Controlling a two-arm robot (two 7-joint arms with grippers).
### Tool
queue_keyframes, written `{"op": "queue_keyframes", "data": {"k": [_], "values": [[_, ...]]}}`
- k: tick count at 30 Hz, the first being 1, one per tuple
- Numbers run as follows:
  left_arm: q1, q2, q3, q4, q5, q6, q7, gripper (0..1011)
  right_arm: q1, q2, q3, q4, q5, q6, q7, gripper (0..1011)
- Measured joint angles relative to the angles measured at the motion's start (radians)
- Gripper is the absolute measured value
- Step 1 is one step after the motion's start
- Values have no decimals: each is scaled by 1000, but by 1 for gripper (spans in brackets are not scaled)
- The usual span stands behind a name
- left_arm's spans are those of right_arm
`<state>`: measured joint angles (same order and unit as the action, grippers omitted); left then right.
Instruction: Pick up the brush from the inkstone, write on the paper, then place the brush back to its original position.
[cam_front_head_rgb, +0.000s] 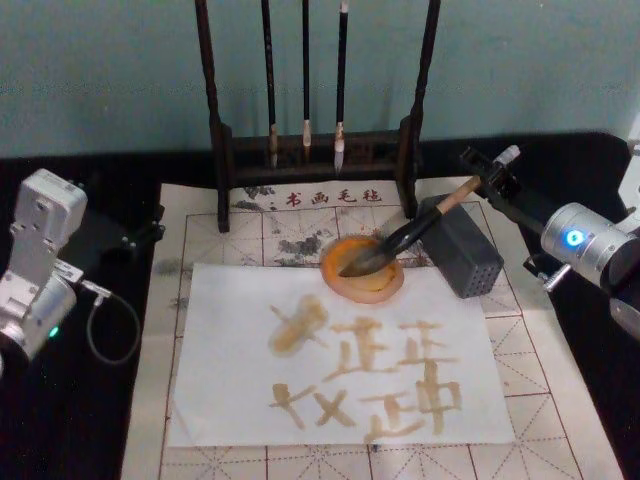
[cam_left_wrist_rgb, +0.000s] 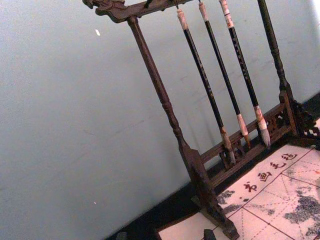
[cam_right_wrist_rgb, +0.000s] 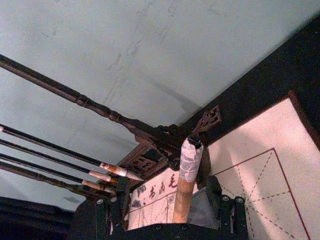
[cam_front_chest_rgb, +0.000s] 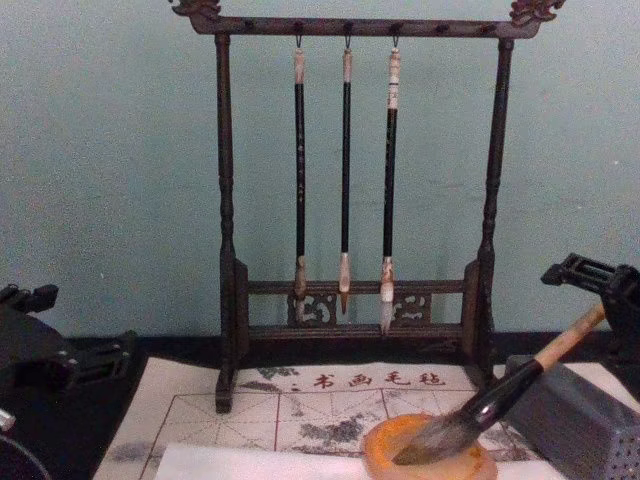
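We found the brush (cam_front_head_rgb: 400, 240) lying tilted, its bristle tuft resting in the inkstone (cam_front_head_rgb: 364, 268) and its black lower section propped on the grey perforated block (cam_front_head_rgb: 463, 252). The wooden handle rose toward 2 o'clock. The right gripper (cam_front_head_rgb: 487, 183) sat at the handle's upper end; in the right wrist view the handle (cam_right_wrist_rgb: 184, 187) ran between its fingers (cam_right_wrist_rgb: 226, 210), which stood on either side of it, though we could not tell whether they pressed on the wood.

The inkstone sat at the upper edge of the paper (cam_front_head_rgb: 230, 390), at about 1 o'clock from the sheet's centre. The paper carried several amber-brown brush strokes (not plain, then). It lay on the cream felt mat (cam_front_head_rgb: 560, 390) with red grid lines.

At 12 o'clock from the inkstone stood the dark wooden brush rack (cam_front_chest_rgb: 226, 250), with three slim black-handled brushes (cam_front_chest_rgb: 345, 160) hanging from its top bar.

The left gripper (cam_front_head_rgb: 40, 250) was parked at 9 o'clock, off the mat on the black table, well apart from the paper; its fingers stood open.
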<state>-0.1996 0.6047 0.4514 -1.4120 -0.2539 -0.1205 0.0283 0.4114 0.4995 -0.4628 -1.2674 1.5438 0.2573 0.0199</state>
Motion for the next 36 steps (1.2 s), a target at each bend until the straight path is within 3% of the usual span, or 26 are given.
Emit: {"op": "queue_keyframes", "data": {"k": [11,16,22,26,32,35,36], "values": [[0,0,0,0,0,0,0,1001,-20,29,-5,-28,22,0,5,1002],[0,0,0,0,0,0,0,1001,-81,98,-5,-107,55,6,19,1002],[0,0,0,0,0,0,0,1001,-134,157,-13,-182,32,-30,44,1002],[0,0,0,0,0,0,0,1001,-161,195,-32,-228,-28,-76,66,1002],[0,0,0,0,0,0,0,1001,-189,240,-68,-285,-204,-144,97,1002],[0,0,0,0,0,0,0,1001,-197,256,-98,-304,-352,-210,99,1002],[0,0,0,0,0,0,0,1001,-198,257,-103,-305,-378,-222,96,1002]]}}
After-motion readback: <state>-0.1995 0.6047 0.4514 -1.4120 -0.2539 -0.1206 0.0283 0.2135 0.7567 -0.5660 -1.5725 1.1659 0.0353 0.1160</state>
